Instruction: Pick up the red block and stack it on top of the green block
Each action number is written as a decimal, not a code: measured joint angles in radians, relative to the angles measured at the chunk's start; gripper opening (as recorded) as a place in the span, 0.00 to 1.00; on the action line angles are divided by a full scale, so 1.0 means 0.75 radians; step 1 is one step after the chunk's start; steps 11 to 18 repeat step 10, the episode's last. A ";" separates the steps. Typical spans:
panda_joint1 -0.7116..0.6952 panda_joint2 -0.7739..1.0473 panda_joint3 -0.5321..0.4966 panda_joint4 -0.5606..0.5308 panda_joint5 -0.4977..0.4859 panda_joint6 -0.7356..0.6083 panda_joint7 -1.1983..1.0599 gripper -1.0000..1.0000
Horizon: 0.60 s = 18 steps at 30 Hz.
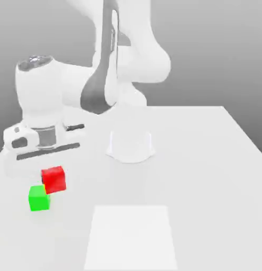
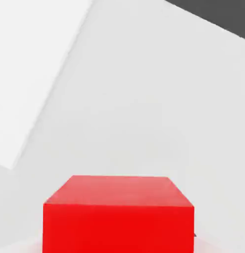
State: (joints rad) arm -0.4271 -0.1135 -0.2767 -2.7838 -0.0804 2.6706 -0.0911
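The red block [image 1: 53, 179] is at the exterior view's left, just below my white hand. Its lower left corner overlaps the top right corner of the green block [image 1: 39, 197], which rests on the white table [image 1: 207, 159]. My gripper [image 1: 52, 170] comes down from above onto the red block and is shut on it. In the hand view the red block [image 2: 119, 215] looms very close, showing its top face and one side face, with bare table beyond it.
The arm's round white base [image 1: 130, 144] stands at the table's middle. A lighter square patch [image 1: 132, 237] lies flat near the front edge. The arm's upper links [image 1: 122, 47] rise behind. The table's right edge runs diagonally at the exterior view's right.
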 joint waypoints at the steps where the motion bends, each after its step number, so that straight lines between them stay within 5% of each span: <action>1: -0.016 0.018 -0.020 -0.002 0.012 0.020 -0.003 0.00; 6: -0.038 0.237 0.005 0.005 0.187 0.225 -0.121 0.00; 7: -0.049 0.277 0.026 0.007 0.228 0.262 -0.151 1.00; 18: -0.049 0.277 0.026 0.007 0.228 0.262 -0.151 1.00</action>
